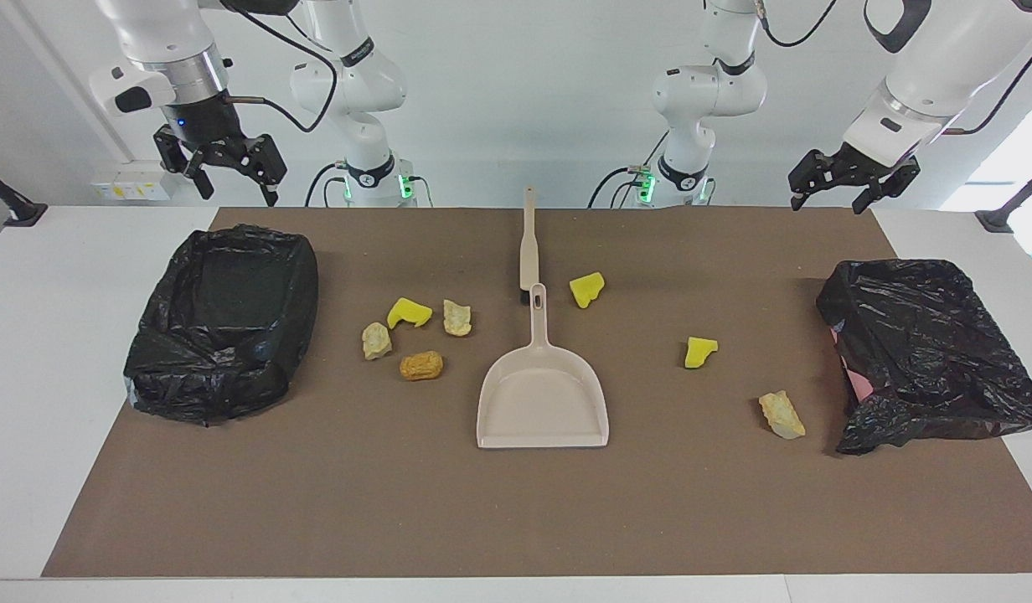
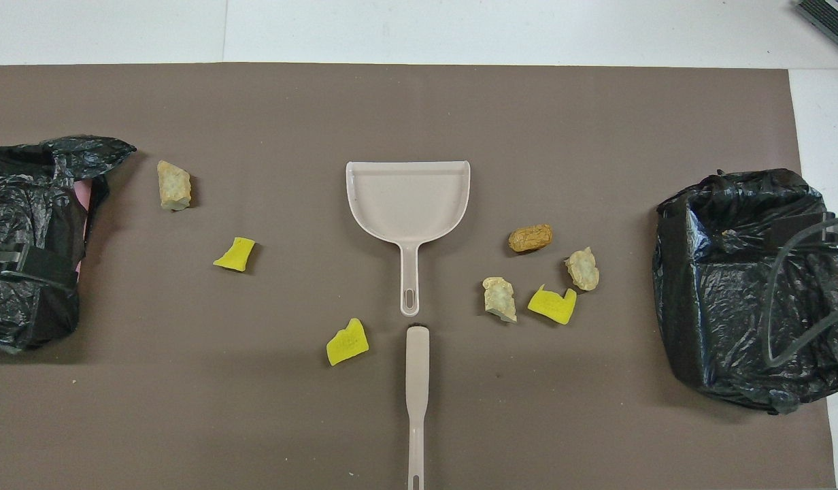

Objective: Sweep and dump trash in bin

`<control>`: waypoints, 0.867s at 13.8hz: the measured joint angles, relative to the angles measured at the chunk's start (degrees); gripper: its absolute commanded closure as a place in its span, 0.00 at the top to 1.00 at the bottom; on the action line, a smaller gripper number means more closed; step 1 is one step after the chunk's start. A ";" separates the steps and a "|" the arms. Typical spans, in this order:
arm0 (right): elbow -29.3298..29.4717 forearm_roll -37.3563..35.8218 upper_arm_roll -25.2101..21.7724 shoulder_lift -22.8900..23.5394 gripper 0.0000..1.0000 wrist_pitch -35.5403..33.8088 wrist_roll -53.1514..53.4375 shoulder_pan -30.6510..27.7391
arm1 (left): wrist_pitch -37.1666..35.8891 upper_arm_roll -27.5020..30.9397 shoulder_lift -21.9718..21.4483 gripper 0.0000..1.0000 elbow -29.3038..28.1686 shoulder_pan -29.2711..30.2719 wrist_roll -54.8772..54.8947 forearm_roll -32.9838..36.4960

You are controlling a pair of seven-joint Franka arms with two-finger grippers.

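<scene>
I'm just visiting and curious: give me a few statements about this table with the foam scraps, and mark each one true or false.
1. The beige plastic dustpan lies empty on the brown mat. True.
2. Three bright yellow foam chunks lie on the mat. True.
3. The orange-brown foam chunk sits inside a bin. False: it lies on the mat beside the dustpan.
4. The right gripper holds the beige-handled brush. False: the brush lies on the mat; the gripper hangs empty, fingers open.
5. Two black-bagged bins stand at the table's ends. True.
</scene>
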 measured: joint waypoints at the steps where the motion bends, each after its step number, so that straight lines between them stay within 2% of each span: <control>1: 0.00 0.00 0.00 0.00 1.00 0.00 0.00 0.00 | 0.02 -0.07 -0.06 1.00 -0.23 -0.01 0.01 -0.01; 5: 0.00 0.00 0.00 0.00 1.00 0.00 0.00 0.00 | 1.66 -0.25 -1.19 1.00 -3.25 -2.19 0.00 -0.25; 12: 0.00 0.00 0.00 0.00 1.00 0.00 0.00 0.00 | 10.16 -0.63 -4.56 1.00 -14.80 -12.40 -1.97 -1.34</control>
